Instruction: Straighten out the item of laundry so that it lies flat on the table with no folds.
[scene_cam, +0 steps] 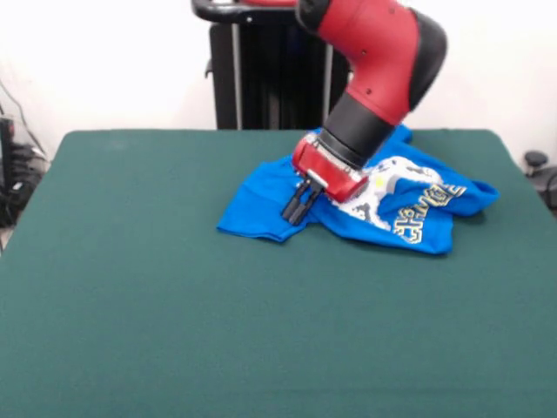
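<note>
The bright blue T-shirt lies crumpled on the dark green table, right of centre towards the far side. Its white-and-yellow lettering faces up on the right part, which is wrinkled and folded over. The left part spreads out flatter. My gripper comes down tilted from the red arm. Its tips are on the shirt's left-middle, and the black fingers are close together on the cloth. The arm hides the shirt's far middle part.
The robot's black pedestal stands behind the table's far edge. Cables and dark equipment sit past the left edge, and a dark object sits past the right edge. The shirt lies near the table's far right.
</note>
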